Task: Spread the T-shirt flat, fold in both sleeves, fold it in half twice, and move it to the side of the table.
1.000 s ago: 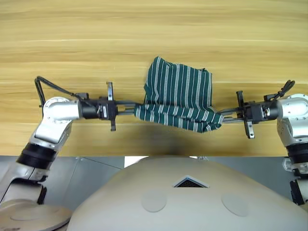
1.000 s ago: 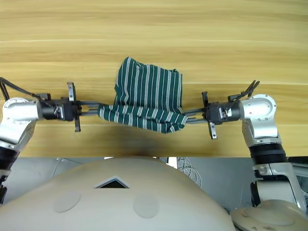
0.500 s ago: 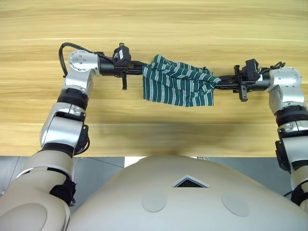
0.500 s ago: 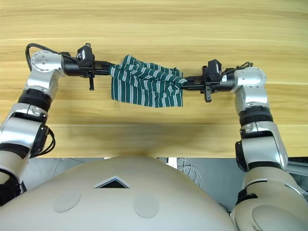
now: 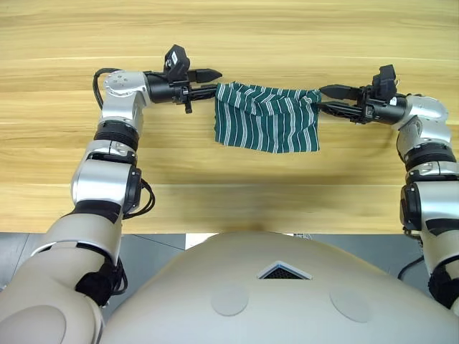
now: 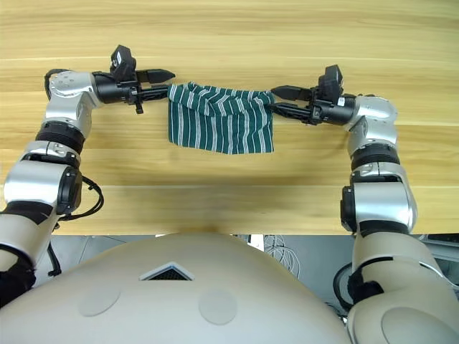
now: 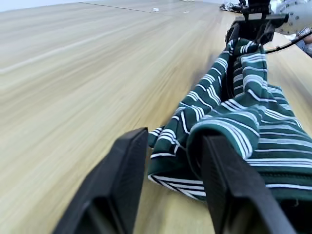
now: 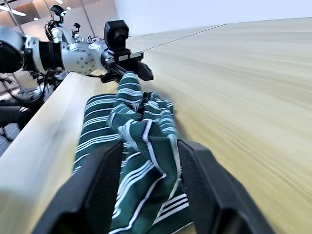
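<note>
The green T-shirt (image 5: 267,122) with white stripes lies folded into a small rectangle on the wooden table (image 5: 215,29). My left gripper (image 5: 217,80) is open at the shirt's far left corner, its lower finger touching the cloth. At the far right corner my right gripper (image 5: 320,97) is open as well, fingers spread around the bunched edge. In the left wrist view the striped cloth (image 7: 243,122) rests loosely between the parted fingers (image 7: 122,180). From the right wrist, the shirt (image 8: 136,146) runs away to the left gripper (image 8: 124,58) at its other end.
Bare wood stretches far beyond the shirt and to both sides. The table's near edge (image 5: 215,231) runs just in front of my body, with grey floor below it.
Both grippers carried the shirt's near edge up and over to the far edge, folding it in half, then opened and let go of the cloth.
</note>
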